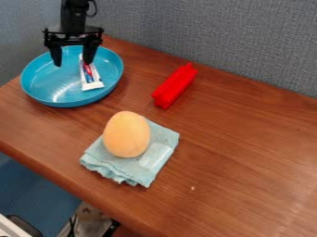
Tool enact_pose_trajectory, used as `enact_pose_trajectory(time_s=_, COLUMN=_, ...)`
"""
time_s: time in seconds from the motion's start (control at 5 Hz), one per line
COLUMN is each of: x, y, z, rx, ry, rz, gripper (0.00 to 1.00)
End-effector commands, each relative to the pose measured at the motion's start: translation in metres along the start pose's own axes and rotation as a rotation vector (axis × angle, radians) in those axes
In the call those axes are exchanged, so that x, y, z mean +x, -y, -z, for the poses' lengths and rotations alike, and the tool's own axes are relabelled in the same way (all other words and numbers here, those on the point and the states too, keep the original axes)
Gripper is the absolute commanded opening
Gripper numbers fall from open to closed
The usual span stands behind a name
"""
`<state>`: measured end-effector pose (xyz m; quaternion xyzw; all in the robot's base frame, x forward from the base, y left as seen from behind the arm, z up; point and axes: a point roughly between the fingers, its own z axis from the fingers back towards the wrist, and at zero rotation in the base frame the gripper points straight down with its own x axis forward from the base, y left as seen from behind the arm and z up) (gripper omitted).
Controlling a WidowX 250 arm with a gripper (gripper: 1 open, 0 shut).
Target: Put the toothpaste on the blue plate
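Near the counter's far-left corner, the toothpaste [88,72] rests inside the blue plate [50,88], delivered; the gripper [74,48] hangs above, jaws apart.

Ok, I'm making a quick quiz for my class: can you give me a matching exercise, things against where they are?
Things:
1. toothpaste
2. red block
3. orange egg-shaped thing
4. claw

Places:
A. on the folded cloth
B. open, over the plate's far side
C. lying in the blue plate
D. on bare table, right of the plate

Pairs: 1-C, 2-D, 3-A, 4-B
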<state>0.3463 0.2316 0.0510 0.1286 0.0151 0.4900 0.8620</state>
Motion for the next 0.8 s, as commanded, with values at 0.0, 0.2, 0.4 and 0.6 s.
enact_pose_trajectory(time_s=0.0, x=0.014, y=-0.016, z=-0.047, rx=-0.053, ry=0.085, rz=-0.021, gripper=1.00)
enact_pose_trajectory(time_s=0.2, x=0.013, y=-0.018, z=-0.054, rx=-0.059, ry=0.077, rz=-0.016, gripper=1.00)
enact_pose_trajectory(time_s=0.4, x=0.013, y=-0.021, z=-0.062, rx=-0.069, ry=0.069, rz=-0.010, gripper=1.00)
enact_pose_trajectory(time_s=0.6, x=0.011, y=-0.023, z=-0.071, rx=-0.082, ry=0.066, rz=-0.001, gripper=1.00)
